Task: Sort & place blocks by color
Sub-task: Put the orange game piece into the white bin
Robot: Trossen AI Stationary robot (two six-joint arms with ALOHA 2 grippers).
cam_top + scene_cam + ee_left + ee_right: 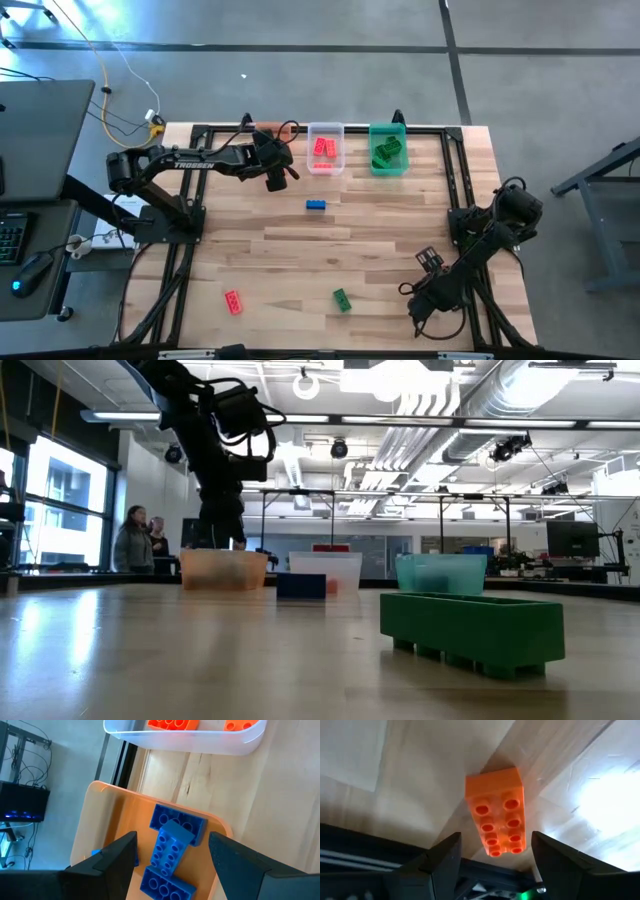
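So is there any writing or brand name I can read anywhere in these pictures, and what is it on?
"TROSSEN": white letters along the left arm in the high view, small but legible.
The keyboard at the left edge has keys too small to read.
No readable text on the blocks, the bins, the table or the room screens in the low view; anything there is too small or blurred.

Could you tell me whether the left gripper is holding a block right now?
No, the left gripper is open and empty above the orange bin, where the blue blocks lie.
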